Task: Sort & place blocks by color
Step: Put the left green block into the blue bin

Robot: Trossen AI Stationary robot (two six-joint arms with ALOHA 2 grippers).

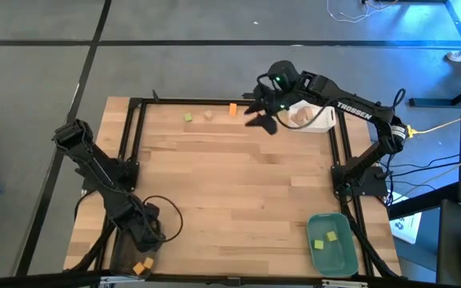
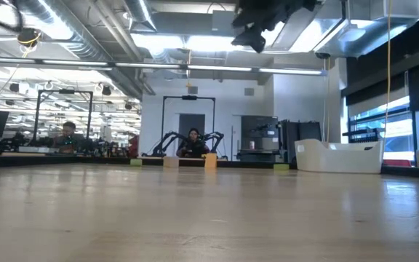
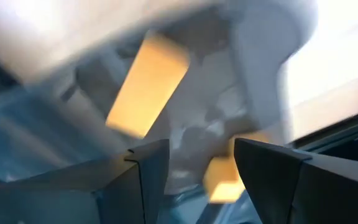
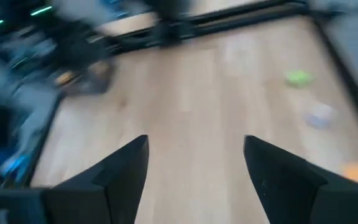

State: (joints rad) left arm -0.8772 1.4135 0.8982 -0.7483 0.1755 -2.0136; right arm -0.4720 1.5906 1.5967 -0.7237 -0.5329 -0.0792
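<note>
- Right gripper (image 1: 261, 110), upper centre of the high view, hangs above the surface (image 1: 238, 184) with its jaws spread wide, holding nothing.
- Three blocks left of it along the top edge: orange block (image 1: 233, 110), tan block (image 1: 208, 114), light green block (image 1: 188, 118).
- White tray (image 1: 314, 120) beside it holds tan blocks; count unclear.
- Green tray (image 1: 333, 244), lower right: two light green blocks (image 1: 331, 236).
- Left gripper (image 1: 145, 238), lower left, jaws apart above three orange blocks (image 1: 142, 266).

Robotics lab, more robot arms (image 2: 167, 143) on distant benches, seated people (image 2: 192, 143), exposed ceiling ducts (image 2: 86, 40), strip lights

Right tool (image 1: 264, 110) above far table edge (image 1: 214, 102)
</note>
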